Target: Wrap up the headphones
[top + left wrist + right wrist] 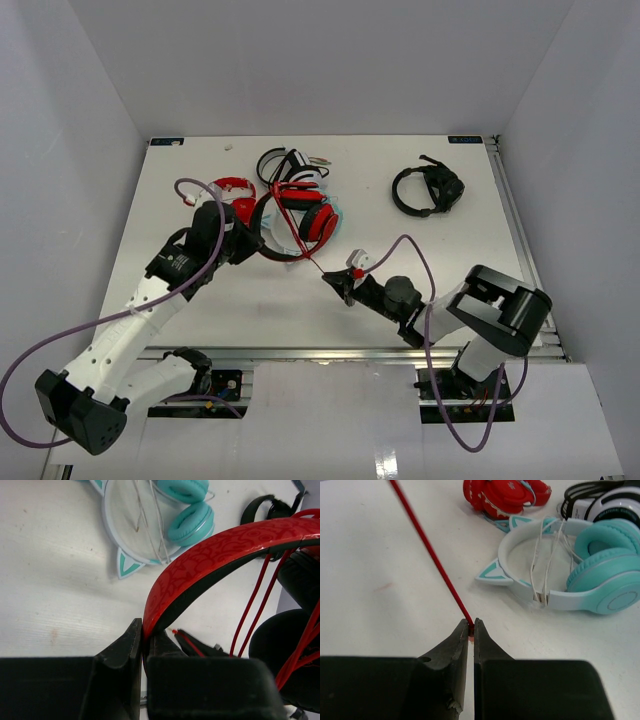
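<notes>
1. The headphones [300,225] sit on the table [260,310] toward its far side. The left gripper [258,243] is at their left, and the right gripper [338,284] is on the red cable [311,260].
2. Left wrist: the jaws pinch the red headband [210,555], and cable strands cross it.
3. Right wrist: the jaws are pressed together on the cable's end. A teal cat-ear pair [570,565] lies nearby.

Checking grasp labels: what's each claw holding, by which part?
Left claw grips the headphones by the red headband; right claw pinches their thin red cable near its end.
</notes>
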Tool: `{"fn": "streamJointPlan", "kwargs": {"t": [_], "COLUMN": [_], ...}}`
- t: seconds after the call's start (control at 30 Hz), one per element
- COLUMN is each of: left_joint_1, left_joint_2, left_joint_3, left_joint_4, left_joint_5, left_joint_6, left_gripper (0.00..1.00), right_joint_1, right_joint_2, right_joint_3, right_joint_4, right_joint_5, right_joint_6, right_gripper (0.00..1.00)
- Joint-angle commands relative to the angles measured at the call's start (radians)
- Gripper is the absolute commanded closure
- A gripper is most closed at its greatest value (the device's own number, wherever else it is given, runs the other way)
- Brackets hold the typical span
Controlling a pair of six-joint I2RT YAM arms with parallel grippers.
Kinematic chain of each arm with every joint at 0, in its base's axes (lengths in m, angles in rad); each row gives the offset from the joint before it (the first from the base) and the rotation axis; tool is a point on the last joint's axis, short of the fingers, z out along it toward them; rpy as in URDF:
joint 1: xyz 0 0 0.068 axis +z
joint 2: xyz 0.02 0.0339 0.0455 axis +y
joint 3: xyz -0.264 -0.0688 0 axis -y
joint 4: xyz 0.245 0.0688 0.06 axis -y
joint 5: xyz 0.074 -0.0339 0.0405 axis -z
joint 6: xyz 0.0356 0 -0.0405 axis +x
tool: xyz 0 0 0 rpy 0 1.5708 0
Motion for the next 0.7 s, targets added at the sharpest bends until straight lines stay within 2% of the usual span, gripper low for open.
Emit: {"fn": "streamJointPlan", "kwargs": {"t": [0.0,0.1,0.2,0.43,0.67], "left_joint_1": [0.007,0.006,0.006,0.006,0.006], "left_joint_2": [-0.082,-0.084,-0.092,-0.102,-0.107], "left_joint_3": [-0.081,-0.173,-0.246,-0.395,-0.492], "left_joint_4": [0.185,0.211,0.234,0.340,0.405], "left_joint_5": [0.163,0.222,0.221,0.282,0.263], "left_joint_6": [-0.001,0.036,0.037,-0.040,-0.122], "left_gripper": [1.00,1.00,1.00,1.00,1.00], "right_joint_1": [-0.041,-0.049,-0.048,-0.046,-0.042], "right_joint_2": [0.127,0.151,0.138,0.190,0.208], "right_joint_3": [0.031,0.061,0.063,0.108,0.136], "right_joint_4": [0.487,0.487,0.487,0.487,0.487], "right_joint_5": [0.105,0.115,0.128,0.151,0.200], "right_joint_6": [0.053,0.053,0.059,0.146,0.277], "right_gripper": [0.92,0.92,0.92,0.92,0.92]}}
